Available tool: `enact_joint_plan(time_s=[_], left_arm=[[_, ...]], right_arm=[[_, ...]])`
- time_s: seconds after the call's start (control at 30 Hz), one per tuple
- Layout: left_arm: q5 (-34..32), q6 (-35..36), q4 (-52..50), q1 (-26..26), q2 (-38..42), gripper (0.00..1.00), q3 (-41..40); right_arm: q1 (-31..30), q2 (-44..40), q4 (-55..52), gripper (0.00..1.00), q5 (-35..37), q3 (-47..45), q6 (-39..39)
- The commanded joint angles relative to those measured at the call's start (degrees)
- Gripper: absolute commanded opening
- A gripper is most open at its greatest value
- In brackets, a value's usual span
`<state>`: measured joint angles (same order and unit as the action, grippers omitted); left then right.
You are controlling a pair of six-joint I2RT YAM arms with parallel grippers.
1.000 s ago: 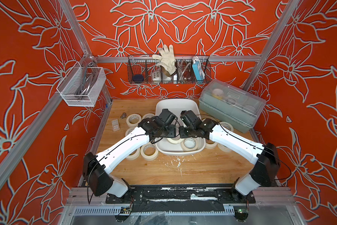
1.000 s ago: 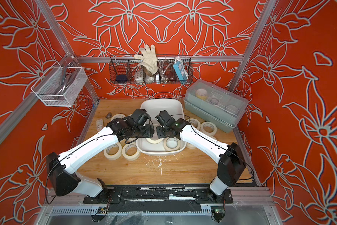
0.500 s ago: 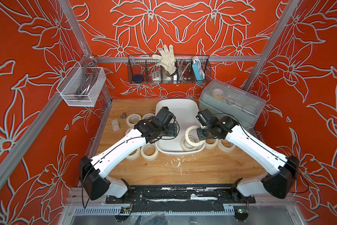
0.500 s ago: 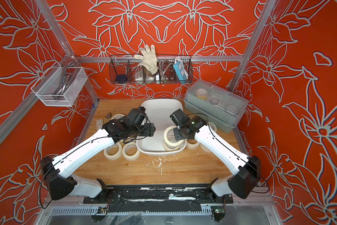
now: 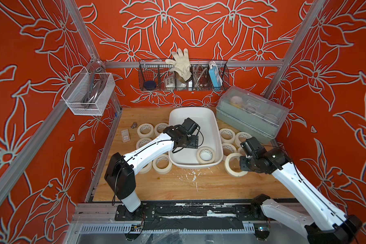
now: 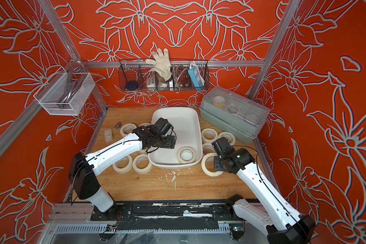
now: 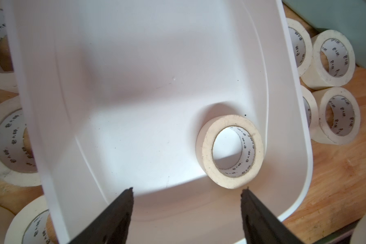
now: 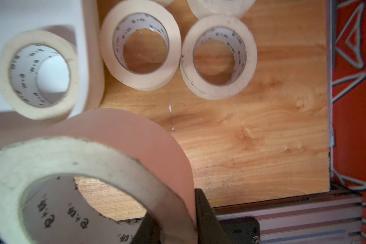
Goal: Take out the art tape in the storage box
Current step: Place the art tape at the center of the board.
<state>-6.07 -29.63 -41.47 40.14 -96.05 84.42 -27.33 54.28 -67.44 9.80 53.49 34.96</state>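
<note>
Pinching the held roll (image 8: 51,152) through its wall, the right fingers (image 8: 207,215) are clenched on it — one dark finger inside the printed white core, the other against the outer face. In both top views that roll hangs tilted, outside the storage box (image 5: 192,108), just beside the box's near right corner and over the wooden table (image 5: 178,186). Whether its lower edge touches the wood I cannot tell.

The left fingers (image 7: 114,217) stand spread wide and hold nothing. They hover inside the box, above its bare white floor, with the left arm (image 5: 148,152) reaching in across the left rim. One lone roll (image 7: 205,147) lies flat in the box, tucked into the near right corner close to the wall — a little ahead of the open fingertips and apart from them.

Other rolls of the same tape lie flat on the table on both sides of the box: a left cluster (image 5: 139,131) beside the left rim, and a right cluster (image 5: 222,136) between the box and the grey-green lidded box (image 5: 252,118). Two of the right-hand rolls touch each other in the right wrist view. Dried white flecks (image 5: 191,175) mark the wood in front of the box.
</note>
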Motion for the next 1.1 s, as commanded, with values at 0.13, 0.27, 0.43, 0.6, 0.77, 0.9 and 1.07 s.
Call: enact_joint_plan(time_s=[0.13,0.27,0.43,0.6,0.77,0.9,1.07], left_arm=[[1.6,0.7,-0.3,0.0,-3.7,0.79,3.1],[2.5,0.9,-0.5,0.1,-5.8,0.79,4.1],[3.7,0.3,0.0,0.1,-7.3,0.79,4.4],[4.6,-0.1,0.7,0.1,-8.3,0.79,4.3],[4.8,-0.1,1.0,0.1,-9.5,0.79,4.3],[5.4,-0.2,1.1,0.1,-10.9,0.79,4.6],[5.5,-0.4,0.8,0.1,-11.3,0.78,4.6]], right_arm=[[1.8,-2.7,11.3,0.0,0.0,-10.7,10.5],[2.1,-1.2,18.9,0.0,-0.1,-14.8,11.3],[3.3,3.4,25.1,0.0,-0.5,-17.4,10.2],[4.7,10.2,29.0,0.0,-3.6,-17.6,9.4],[5.3,14.5,32.4,0.05,-5.6,-17.9,9.1],[6.0,16.8,32.7,0.12,-6.8,-17.4,9.1],[6.1,14.7,31.7,0.04,-7.1,-18.4,9.2]])
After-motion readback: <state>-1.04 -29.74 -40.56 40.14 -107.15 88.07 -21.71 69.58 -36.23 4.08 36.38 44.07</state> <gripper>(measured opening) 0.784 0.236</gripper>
